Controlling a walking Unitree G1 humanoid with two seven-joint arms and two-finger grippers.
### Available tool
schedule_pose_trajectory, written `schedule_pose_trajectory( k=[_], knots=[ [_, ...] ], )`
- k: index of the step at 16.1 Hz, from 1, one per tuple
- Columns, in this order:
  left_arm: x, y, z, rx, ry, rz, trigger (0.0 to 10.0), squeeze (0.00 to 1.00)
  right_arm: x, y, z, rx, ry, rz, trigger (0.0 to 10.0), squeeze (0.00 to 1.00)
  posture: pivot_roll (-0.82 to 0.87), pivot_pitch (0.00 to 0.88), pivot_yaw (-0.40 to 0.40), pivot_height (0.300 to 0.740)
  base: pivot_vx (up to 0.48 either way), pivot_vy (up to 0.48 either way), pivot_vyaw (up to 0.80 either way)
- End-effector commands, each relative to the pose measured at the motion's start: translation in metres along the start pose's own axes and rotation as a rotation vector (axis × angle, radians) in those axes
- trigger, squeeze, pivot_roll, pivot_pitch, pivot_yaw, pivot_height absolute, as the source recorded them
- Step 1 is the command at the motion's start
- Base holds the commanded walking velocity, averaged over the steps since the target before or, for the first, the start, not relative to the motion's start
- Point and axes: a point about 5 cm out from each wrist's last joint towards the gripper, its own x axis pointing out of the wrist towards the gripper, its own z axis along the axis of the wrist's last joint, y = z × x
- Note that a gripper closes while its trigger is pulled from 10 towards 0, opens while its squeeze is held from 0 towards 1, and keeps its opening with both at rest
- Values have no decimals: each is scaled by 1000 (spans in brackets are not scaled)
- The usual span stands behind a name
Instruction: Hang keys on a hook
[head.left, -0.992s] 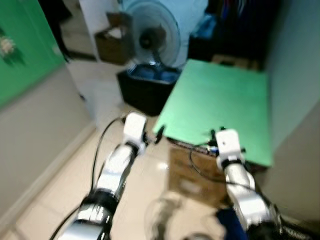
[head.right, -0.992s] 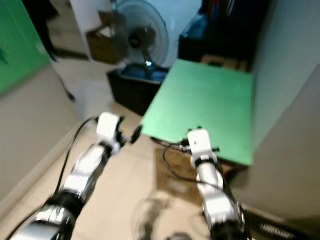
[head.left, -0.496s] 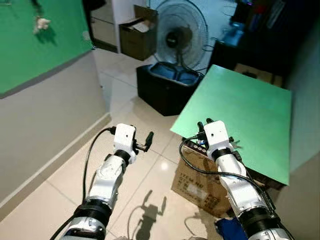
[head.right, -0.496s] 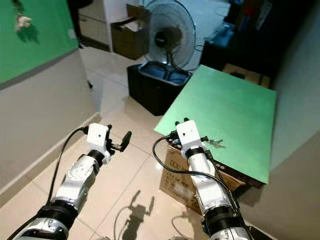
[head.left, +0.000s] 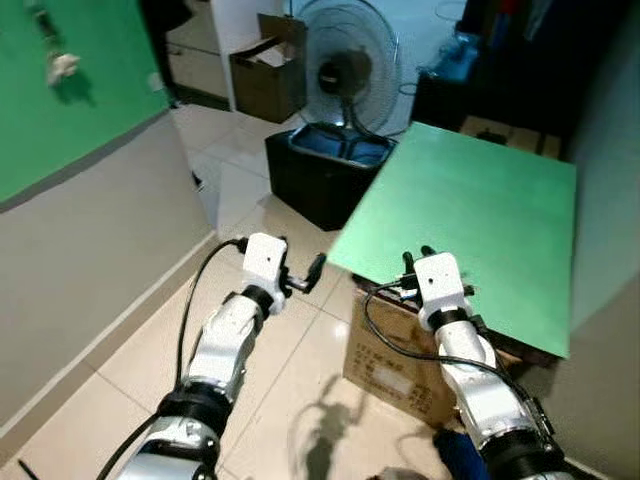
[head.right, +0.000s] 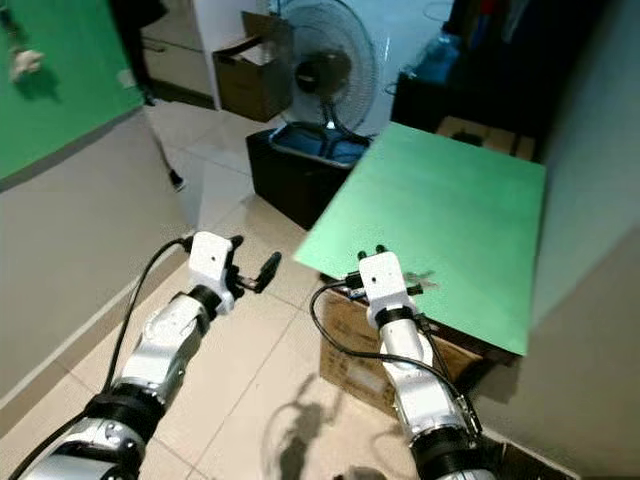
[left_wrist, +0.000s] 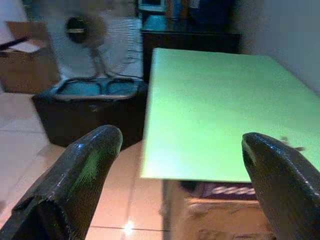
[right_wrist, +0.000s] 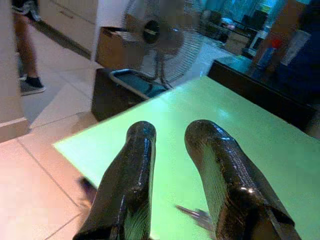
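Clearly the keys (right_wrist: 196, 215) are still to be picked up: they are seen lying flat on the green surface (head.left: 480, 215), just ahead of the right gripper (right_wrist: 172, 150) and slightly below its jaws, off toward the surface's near edge. The right jaws are held nearly together, with only a narrow gap, and nothing is gripped between them. In the head views the keys (head.right: 424, 283) are glimpsed as a small dark mark just beyond that gripper's white wrist block, so the right arm is judged much the nearer. Their long axis cannot be told; the blur is too heavy.

The left gripper (head.left: 305, 275) is held over the tiled floor, off the surface's edge, with its jaws spread wide and empty. The keys (left_wrist: 290, 145) lie well beyond its outer fingertip.

A small pale object (head.left: 62, 66) is seen on the green wall panel, far off to the left; whether a hook is there cannot be told.
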Motion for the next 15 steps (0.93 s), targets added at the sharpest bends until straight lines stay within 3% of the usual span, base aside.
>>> schedule_pose_trajectory(
  k=[1, 6, 7, 8, 10, 11, 14, 15],
  knots=[
    [4, -3, 2, 6, 7, -15, 10000, 0, -3, -6, -4, -2, 21, -33, 10000, 0, -198, 0, 60, 740, 0, 0, 0],
    [5, -3, 2, 2, 7, -29, 10000, 0, -5, -8, -7, 22, 32, -63, 10000, 0, -208, 0, 72, 740, 0, 0, -660],
    [6, -3, 2, 7, 12, -27, 10000, 0, -5, -9, -8, -19, 50, -81, 10000, 0, -208, 0, 72, 736, 0, 0, -438],
    [5, -3, 2, 6, 12, -28, 10000, 0, -4, -10, -11, -51, 86, -105, 10000, 0, -209, 0, 75, 731, 0, 0, 0],
    [5, -3, 1, 4, 13, -29, 10000, 0, -4, -10, -14, -29, 94, -115, 10000, 0, -208, 0, 74, 731, 0, 0, 0],
    [5, -3, 1, 4, 13, -29, 10000, 0, -5, -10, -14, -15, 92, -113, 10000, 1000, -209, 0, 75, 731, 0, 0, 0],
    [5, -4, 0, 8, 16, -35, 10000, 0, -6, -13, -15, -39, 108, -142, 10000, 1000, -211, 0, 80, 731, 0, 0, 0],
    [5, -4, 1, 11, 17, -38, 10000, 0, -5, -15, -18, -44, 139, -152, 10000, 867, -209, 0, 81, 731, 0, 0, 0]
  ],
)
